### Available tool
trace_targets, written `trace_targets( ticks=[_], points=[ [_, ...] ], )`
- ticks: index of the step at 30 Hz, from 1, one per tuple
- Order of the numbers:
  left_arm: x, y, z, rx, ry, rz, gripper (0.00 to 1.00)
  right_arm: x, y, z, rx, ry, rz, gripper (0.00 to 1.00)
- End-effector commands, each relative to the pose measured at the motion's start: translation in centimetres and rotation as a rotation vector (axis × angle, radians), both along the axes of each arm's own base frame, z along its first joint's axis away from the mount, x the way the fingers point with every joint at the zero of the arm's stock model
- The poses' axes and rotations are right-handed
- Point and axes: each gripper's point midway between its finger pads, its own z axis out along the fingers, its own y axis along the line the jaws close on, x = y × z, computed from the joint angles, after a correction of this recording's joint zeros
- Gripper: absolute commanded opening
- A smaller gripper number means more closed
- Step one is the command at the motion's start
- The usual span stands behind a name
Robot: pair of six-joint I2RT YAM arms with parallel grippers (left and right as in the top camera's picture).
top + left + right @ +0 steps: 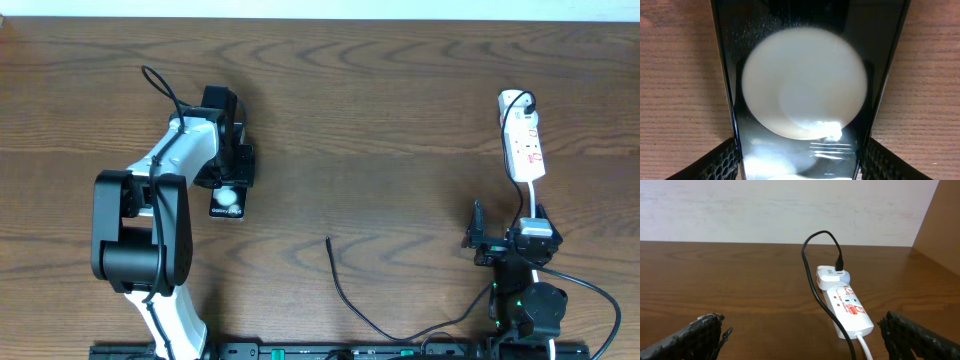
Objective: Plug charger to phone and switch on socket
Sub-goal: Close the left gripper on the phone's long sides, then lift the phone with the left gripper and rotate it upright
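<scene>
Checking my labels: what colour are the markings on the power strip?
Red, on the white socket; the right wrist view shows them best.

I read the phone [228,203] lying flat on the bench [400,90] between the fingers [725,162] of the left pincer [230,180], one finger against each long edge, its length running straight ahead of that pincer. The socket [523,145] lies on the bench ahead of the right pincer [508,238], slightly to its right and well apart from it; that pincer's fingers stand wide apart. The charger [345,295] is plugged in at the socket's far end and runs back along the socket's left side. Its free tip rests on the bench well to the right pincer's left, and to the right of and behind the left pincer.
</scene>
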Motion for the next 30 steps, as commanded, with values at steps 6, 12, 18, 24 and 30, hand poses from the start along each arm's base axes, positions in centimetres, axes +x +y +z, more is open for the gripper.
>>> trace_targets(
  ticks=[6,12,18,24,30],
  points=[
    [-0.1,0.8,0.0,0.046,0.031,-0.034,0.08,0.0,-0.1,-0.1,-0.008,0.001,-0.002,0.99],
    [1.1,0.7,2.5,0.041,-0.027,-0.032,0.07,0.0,-0.1,-0.1,-0.008,0.001,-0.002,0.99],
    [1.6,0.7,4.8,0.038,-0.068,-0.031,0.07,0.0,-0.1,-0.1,-0.008,0.001,-0.002,0.99],
    [1.4,0.6,6.1,0.028,-0.091,-0.031,0.07,0.0,-0.1,-0.1,-0.008,0.001,-0.002,0.99],
    [1.1,-3.0,7.8,-0.183,-0.109,-0.049,0.07,0.0,-0.1,-0.1,-0.008,0.001,-0.002,0.99]
  ],
)
